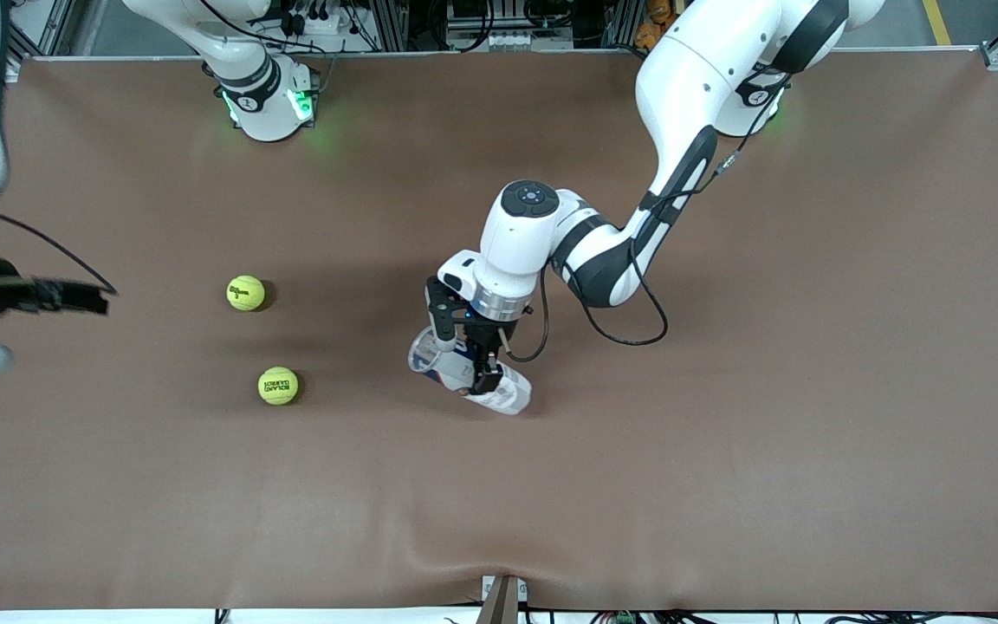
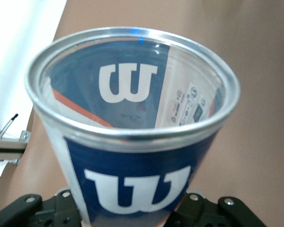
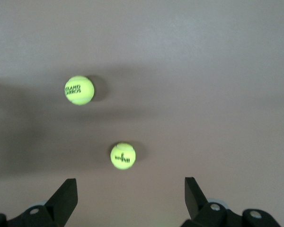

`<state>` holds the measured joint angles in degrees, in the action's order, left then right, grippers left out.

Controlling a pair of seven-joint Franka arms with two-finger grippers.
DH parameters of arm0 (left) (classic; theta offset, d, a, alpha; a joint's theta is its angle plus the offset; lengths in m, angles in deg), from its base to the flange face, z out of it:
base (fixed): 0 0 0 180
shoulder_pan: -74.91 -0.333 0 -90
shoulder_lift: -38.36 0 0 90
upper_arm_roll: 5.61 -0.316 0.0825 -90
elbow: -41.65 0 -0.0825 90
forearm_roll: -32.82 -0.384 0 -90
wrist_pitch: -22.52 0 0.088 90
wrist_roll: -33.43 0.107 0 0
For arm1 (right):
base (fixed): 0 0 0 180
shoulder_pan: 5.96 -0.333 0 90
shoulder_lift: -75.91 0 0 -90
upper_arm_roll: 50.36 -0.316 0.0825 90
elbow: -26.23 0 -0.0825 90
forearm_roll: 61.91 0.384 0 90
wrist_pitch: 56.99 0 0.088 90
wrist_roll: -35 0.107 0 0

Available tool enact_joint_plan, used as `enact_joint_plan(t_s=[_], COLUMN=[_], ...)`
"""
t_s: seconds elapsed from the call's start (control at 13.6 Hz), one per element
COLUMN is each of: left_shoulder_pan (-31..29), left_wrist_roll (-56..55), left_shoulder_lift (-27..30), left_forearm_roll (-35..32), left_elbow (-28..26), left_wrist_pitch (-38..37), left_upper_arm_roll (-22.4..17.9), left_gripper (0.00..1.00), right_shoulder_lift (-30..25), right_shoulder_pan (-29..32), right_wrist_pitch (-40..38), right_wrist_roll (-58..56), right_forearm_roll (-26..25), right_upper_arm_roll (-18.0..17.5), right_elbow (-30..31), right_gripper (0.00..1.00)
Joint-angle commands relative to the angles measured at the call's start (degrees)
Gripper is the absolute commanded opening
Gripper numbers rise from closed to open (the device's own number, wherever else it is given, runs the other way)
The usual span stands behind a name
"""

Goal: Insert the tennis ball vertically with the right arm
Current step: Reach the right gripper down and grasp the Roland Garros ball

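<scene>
While the left claw (image 1: 483, 374) clamps a tilted can (image 1: 469, 374) mid-bench, two balls (image 1: 246, 293) (image 1: 278, 386) lie apart toward the right arm's end. Its wrist camera shows the can's (image 2: 132, 142) open mouth. Right claw (image 3: 128, 196) hangs wide open over both balls (image 3: 123, 155) (image 3: 79, 90).

Two tennis balls are lying on the surface (image 1: 724, 485) toward the right arm's end, well apart: one ball (image 1: 245, 293) is sitting farther from the front camera, the other ball (image 1: 278, 386) nearer. The ball can (image 1: 508, 397) is tilting near the surface's middle, held in the left hand (image 1: 475, 368).
</scene>
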<state>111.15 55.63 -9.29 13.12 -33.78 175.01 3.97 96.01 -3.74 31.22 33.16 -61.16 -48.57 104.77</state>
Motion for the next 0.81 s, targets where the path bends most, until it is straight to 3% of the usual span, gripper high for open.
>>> enact_joint_plan(t_s=[0.0,0.15,0.44,0.74], left_shoulder_pan=[0.1,0.2,0.3,0.4], left_wrist_roll=[-1.3,-2.7,-3.9,-4.0], left_shoulder_lift=[-2.7,-3.0,-4.6,-5.8], left_forearm_roll=[1.8,2.8,5.0,9.6], left_elbow=[1.1,1.1,1.1,1.1], left_wrist_pitch=[6.1,6.6,11.1,15.2], left_upper_arm_roll=[-0.1,-0.1,0.0,0.2], left_gripper=[0.63,0.62,0.62,0.63], right_shoulder_lift=[4.1,6.4,7.2,11.8], right_shoulder_pan=[-1.2,-2.0,-2.8,-7.1], right_wrist_pitch=[3.9,8.2,24.4,28.4], right_wrist_roll=[1.0,1.1,1.2,6.8], right_forearm_roll=[0.4,0.5,2.1,5.0], right_upper_arm_roll=[-0.1,-0.1,-0.2,-0.1], right_elbow=[-0.8,1.5,12.0,12.2], right_gripper=[1.00,1.00,1.00,1.00])
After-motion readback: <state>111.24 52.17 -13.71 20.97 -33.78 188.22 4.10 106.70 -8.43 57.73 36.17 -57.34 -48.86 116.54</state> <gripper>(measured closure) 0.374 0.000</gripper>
